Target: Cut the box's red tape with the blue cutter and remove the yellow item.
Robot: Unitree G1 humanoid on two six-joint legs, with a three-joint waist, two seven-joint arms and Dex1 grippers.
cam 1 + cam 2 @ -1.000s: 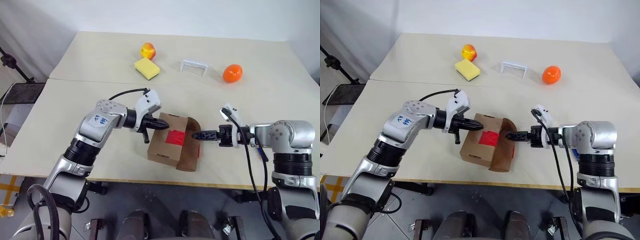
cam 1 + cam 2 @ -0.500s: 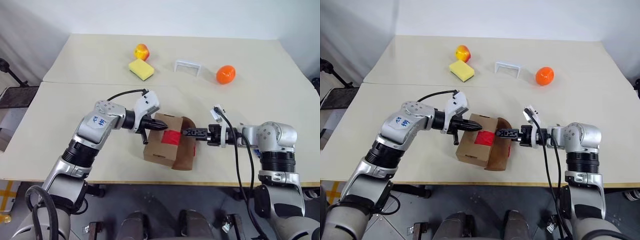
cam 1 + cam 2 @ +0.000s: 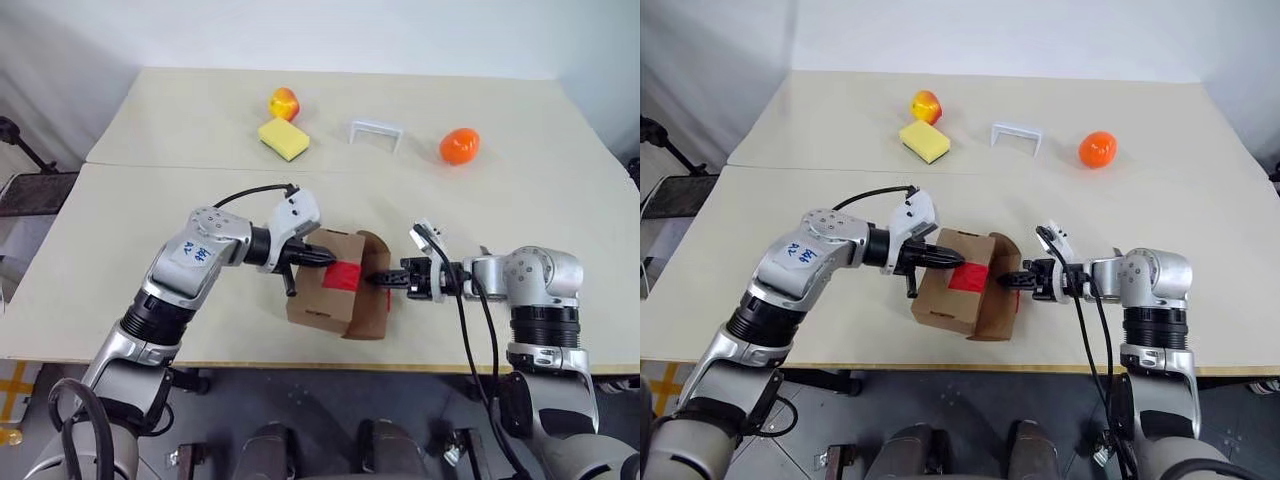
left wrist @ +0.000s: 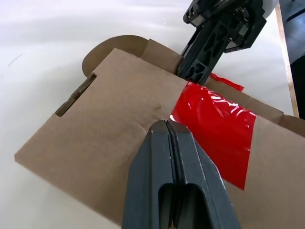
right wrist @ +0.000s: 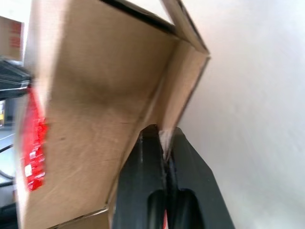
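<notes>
box (image 3: pixel 335 290) interior hidden, red tape (image 5: pixel 33 138) blurred at frame edge

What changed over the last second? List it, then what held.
The right end effector moved in toward the box and shut on the edge of its open flap. The left end effector stayed shut, pressing the box top beside the red tape. The box kept its place.

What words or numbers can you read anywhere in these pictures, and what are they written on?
White sticker on the left arm: blue handwriting, too small and scribbly to read.
Box: plain brown cardboard, no words.
Red tape: plain, no words.
There is no other writing to read.
</notes>
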